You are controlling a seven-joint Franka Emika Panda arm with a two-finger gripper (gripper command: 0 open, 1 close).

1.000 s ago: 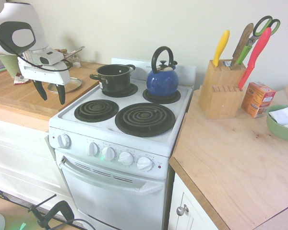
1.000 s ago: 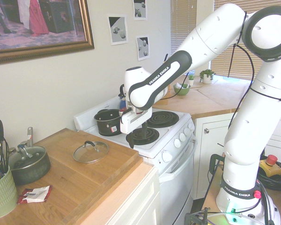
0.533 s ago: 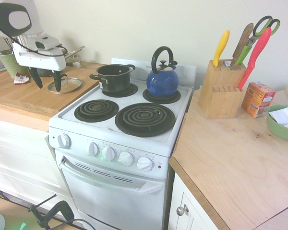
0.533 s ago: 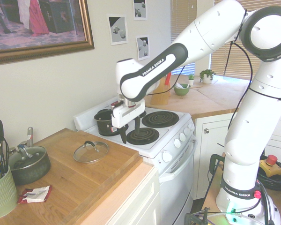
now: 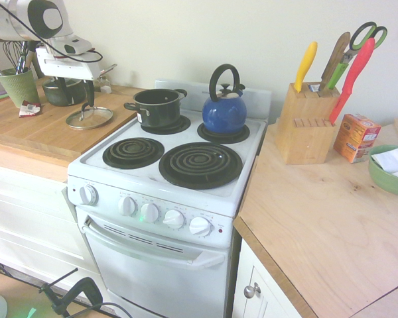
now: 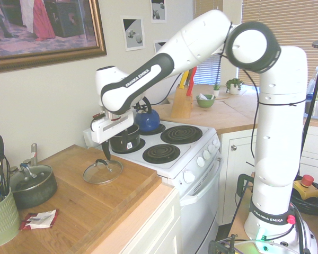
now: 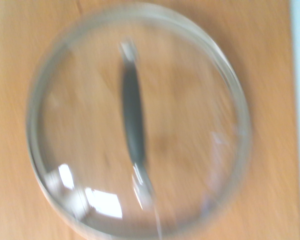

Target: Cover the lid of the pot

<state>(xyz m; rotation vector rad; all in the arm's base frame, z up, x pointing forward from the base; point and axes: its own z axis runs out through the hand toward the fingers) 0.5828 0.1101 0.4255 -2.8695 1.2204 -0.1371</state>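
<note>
Where the wooden counter [image 5: 33,136] meets the stove [image 5: 172,192], the lid [image 5: 88,118] lies flat near that edge, gripper [image 5: 75,99] above with fingers spread, empty. Pot [image 5: 158,107], white label unreadable, sits uncovered on the stove's back corner.

From the opposite side, "FRANKA EMIKA" reads along the forearm [image 6: 140,79].

Wrist view: lid [image 7: 140,120] blurred.

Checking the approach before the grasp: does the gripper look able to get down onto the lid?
Probably yes. The open gripper hangs right over the lid, whose handle lies bare on the wooden counter with nothing between.
</note>
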